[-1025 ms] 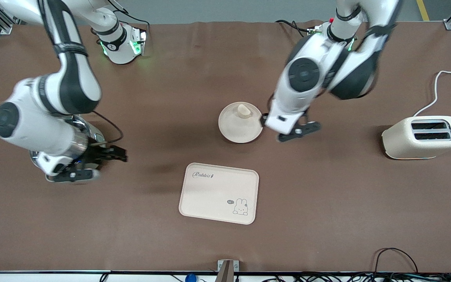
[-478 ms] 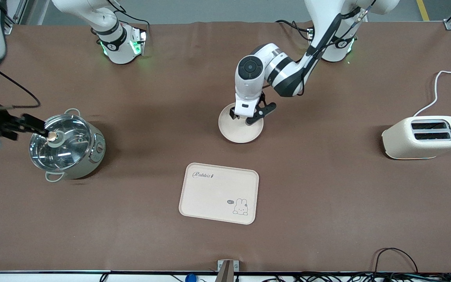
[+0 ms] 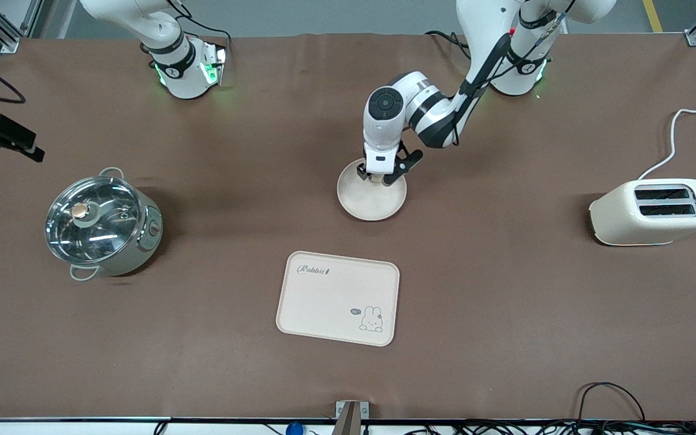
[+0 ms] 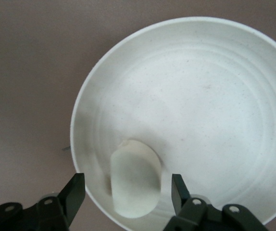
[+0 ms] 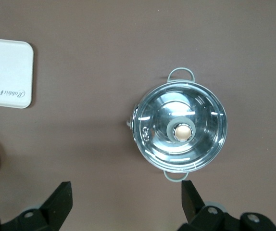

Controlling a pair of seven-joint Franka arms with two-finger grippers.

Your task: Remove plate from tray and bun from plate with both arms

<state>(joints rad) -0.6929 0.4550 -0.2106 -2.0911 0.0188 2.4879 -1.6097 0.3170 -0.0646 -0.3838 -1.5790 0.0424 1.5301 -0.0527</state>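
The round cream plate (image 3: 372,199) lies in the middle of the table. The small pale bun (image 4: 134,185) lies in it by the rim on the side toward the robot bases; in the front view my left gripper hides it. My left gripper (image 3: 377,176) is low over that part of the plate and open, one finger on each side of the bun (image 4: 127,193), neither touching it. My right gripper (image 3: 19,145) is open and empty, up in the air at the right arm's end of the table, and looks down on the pot (image 5: 126,197).
A steel pot with a glass lid (image 3: 101,226) stands near the right arm's end and shows in the right wrist view (image 5: 179,126). A rectangular cream tray with a rabbit drawing (image 3: 338,298) lies nearer the front camera than the plate. A cream toaster (image 3: 653,212) stands at the left arm's end.
My left gripper came from beside the plate to over the bun and lowered, open around it. My right arm lifted off the pot and drew back toward the table's end.
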